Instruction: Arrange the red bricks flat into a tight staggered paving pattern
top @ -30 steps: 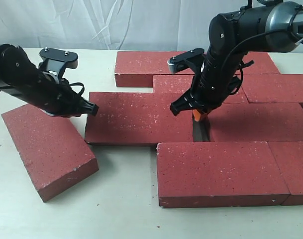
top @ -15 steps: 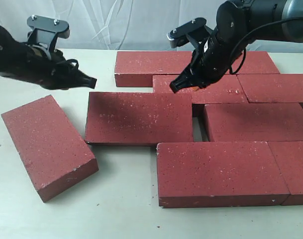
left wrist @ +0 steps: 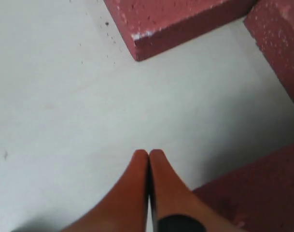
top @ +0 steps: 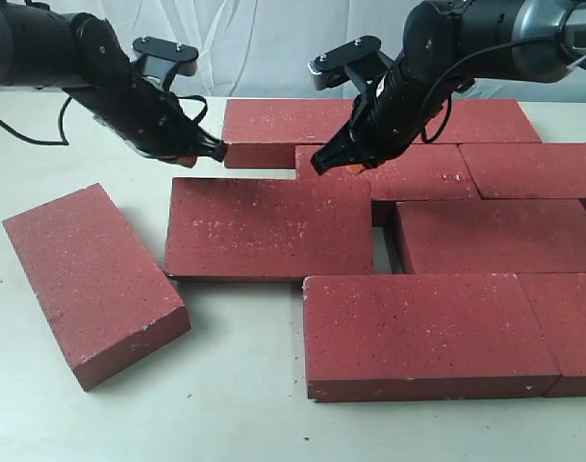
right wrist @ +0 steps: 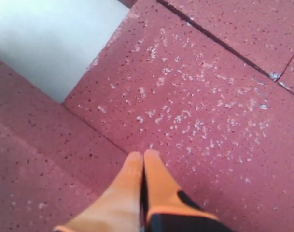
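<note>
White desk (top: pixel 225 414), pale curtain (top: pixel 273 48) behind. Red bricks (top: pixel 485 236): most laid flat in staggered rows at right, long axes across the view. Stray brick (top: pixel 92 282): apart at near left, long axis skewed diagonally. Left gripper (top: pixel 206 150): the nearer one, pinched closed, empty, above bare desk beyond that brick. Right gripper (top: pixel 333 164): closed, empty, over the rows.

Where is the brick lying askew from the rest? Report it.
In the exterior view the angled brick lies askew on the table at the lower left; its nearest neighbour is the middle-row brick just to its right.
</note>
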{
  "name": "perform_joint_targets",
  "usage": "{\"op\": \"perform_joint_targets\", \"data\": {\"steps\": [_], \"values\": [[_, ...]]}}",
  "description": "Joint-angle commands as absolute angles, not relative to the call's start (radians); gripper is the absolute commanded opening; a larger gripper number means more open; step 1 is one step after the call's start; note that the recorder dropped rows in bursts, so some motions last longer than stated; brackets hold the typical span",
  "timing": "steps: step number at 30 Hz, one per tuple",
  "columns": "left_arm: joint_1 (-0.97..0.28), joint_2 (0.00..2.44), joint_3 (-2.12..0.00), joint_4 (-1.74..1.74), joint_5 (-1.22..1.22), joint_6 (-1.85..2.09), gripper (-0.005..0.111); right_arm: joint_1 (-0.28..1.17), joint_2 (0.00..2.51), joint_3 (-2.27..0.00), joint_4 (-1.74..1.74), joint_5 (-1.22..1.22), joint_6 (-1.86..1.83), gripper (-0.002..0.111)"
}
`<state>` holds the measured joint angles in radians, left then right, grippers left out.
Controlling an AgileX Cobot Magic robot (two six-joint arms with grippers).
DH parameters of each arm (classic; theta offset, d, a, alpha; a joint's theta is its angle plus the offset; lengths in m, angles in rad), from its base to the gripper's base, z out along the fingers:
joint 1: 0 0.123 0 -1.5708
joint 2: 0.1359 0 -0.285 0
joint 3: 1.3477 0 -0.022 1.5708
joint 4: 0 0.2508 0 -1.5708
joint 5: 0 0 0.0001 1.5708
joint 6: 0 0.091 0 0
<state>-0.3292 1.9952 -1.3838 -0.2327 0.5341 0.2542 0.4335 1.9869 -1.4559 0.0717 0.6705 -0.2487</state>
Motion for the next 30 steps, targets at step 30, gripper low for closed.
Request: {"op": "perform_joint_targets", "data": {"steps": [30], "values": [[-0.155, 1.828, -1.346, -0.15, 0.706, 0.266, 0.0, 0.335, 1.918, -1.409, 0.04, 0.912, -0.25, -0.001]]}}
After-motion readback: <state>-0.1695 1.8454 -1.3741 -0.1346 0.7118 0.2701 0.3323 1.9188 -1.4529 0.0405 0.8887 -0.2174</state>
